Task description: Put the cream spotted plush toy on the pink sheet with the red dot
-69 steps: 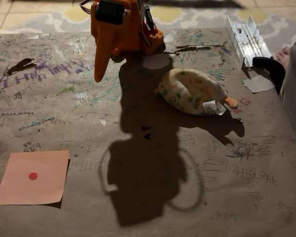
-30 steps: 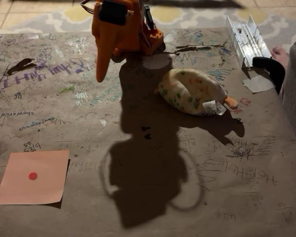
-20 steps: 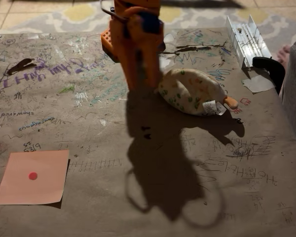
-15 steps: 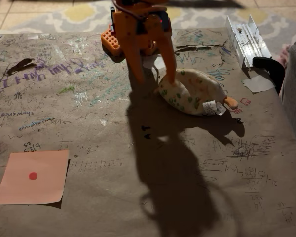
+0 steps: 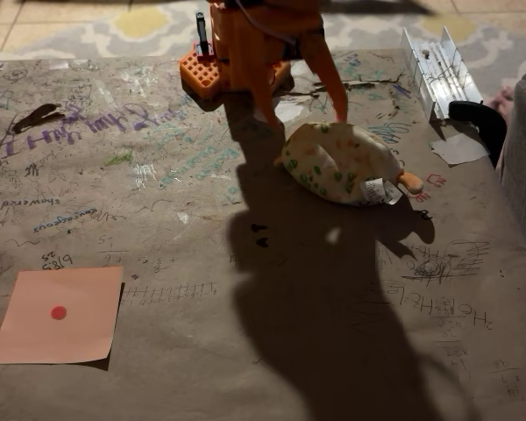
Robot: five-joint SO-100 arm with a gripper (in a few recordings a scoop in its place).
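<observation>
Swinging over from the left side of the fixed view, the gripper (image 5: 307, 118) now hangs at the far edge of the plush (image 5: 339, 163). Its two orange fingers (image 5: 333, 88) are spread apart, with nothing between them. One tip looks close to the top of the plush, but I cannot tell if it touches.

Right below and in front of the gripper, the plush lies on its side on the brown table (image 5: 245, 351). Its white tag (image 5: 379, 189) and orange tip (image 5: 410, 182) point away to the right. Far from the gripper, down in the near left corner, lies the pink sheet (image 5: 66, 326) with its red dot (image 5: 59, 312). Plush and sheet are well apart.

My guess is that the job is just starting: the grab comes first.

To do it well, the gripper should go down with one finger on each side of the fat middle of the plush, not on the tag or the thin tip. It should push in deep, since soft things slip out easily. Then it should squeeze firmly and lift the plush clear of the table before carrying it, so it does not drag. Dark shadow covers the table in front of the gripper, so going slowly seems wise.
</observation>
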